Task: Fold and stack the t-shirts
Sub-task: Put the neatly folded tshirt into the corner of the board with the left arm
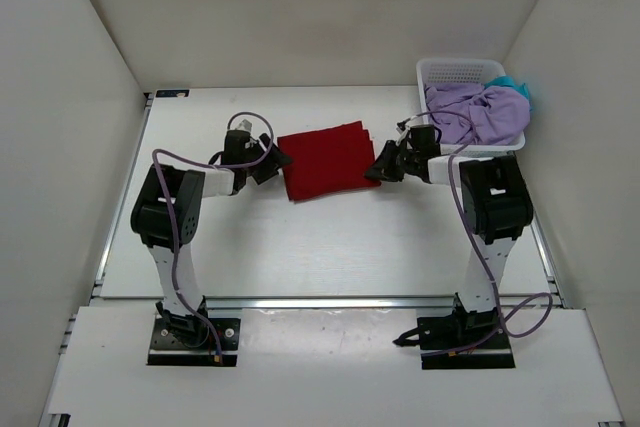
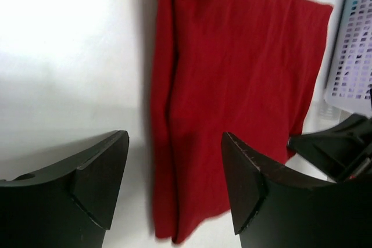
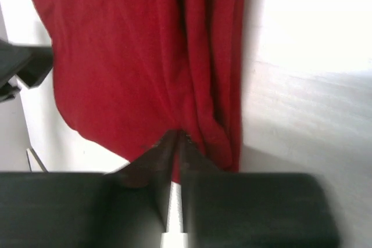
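Red t-shirt (image 3: pixel 128 56) folded flat. Right gripper (image 3: pixel 174 139) has its edge, left gripper (image 2: pixel 174 140) holds nothing.

Right: jaws together, apparently clamped on the hem nearest them, with creases converging at the tips. Left: fingers (image 2: pixel 99 172) apart, the shirt's layered edge lying between and just ahead of them. Beyond the right gripper, the white mesh basket (image 1: pixel 450 69) holds the lavender t-shirt (image 1: pixel 480 115), with the teal t-shirt (image 1: pixel 516 83) peeking out at the far side. Risks: the pinch may catch only some layers, so a lift or pull from the right alone could peel the fold open or drag the shirt askew. If the left closes short of the edge, it may grab only the top layer.
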